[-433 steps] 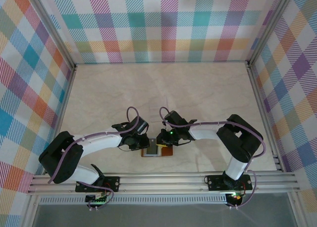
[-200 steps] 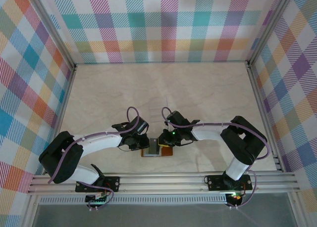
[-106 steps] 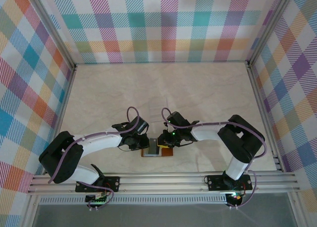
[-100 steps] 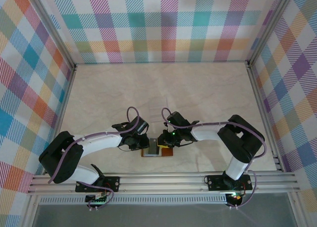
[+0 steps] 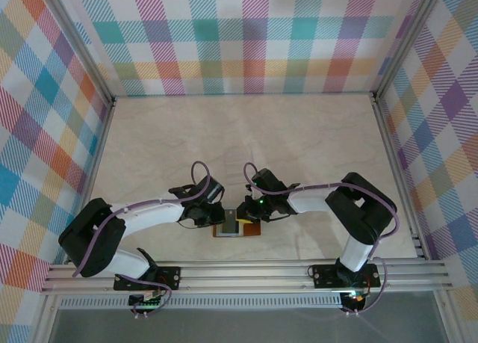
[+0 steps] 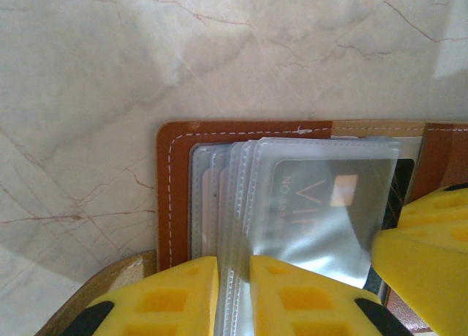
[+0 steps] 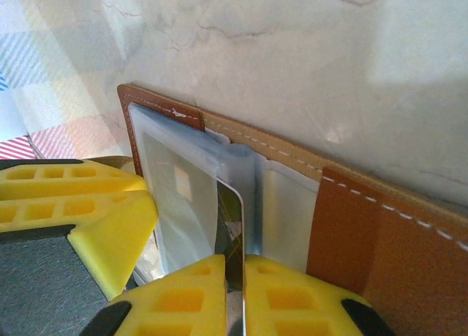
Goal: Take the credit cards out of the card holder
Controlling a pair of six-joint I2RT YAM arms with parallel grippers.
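The card holder [image 5: 239, 229], brown leather, lies open on the table near the front edge between both arms. In the left wrist view its leather edge [image 6: 175, 197] frames several clear sleeves, and a dark grey credit card [image 6: 322, 204] marked VIP sits in one sleeve. My left gripper [image 6: 234, 292] is shut on the near edge of the sleeves. My right gripper [image 7: 243, 292] is shut on the thin edge of the dark credit card [image 7: 232, 226], which sticks out of its sleeve beside the leather flap [image 7: 351, 233]. From above, the left gripper [image 5: 222, 217] and right gripper [image 5: 240, 214] meet over the holder.
The pale marble-patterned table [image 5: 246, 141] stretches away behind the arms. Plaid walls [image 5: 246, 36] close in the back and both sides. A metal rail [image 5: 246, 272] runs along the near edge, just in front of the card holder.
The right arm has shifted slightly right, away from the left gripper. The left arm and the card holder have stayed where they were.
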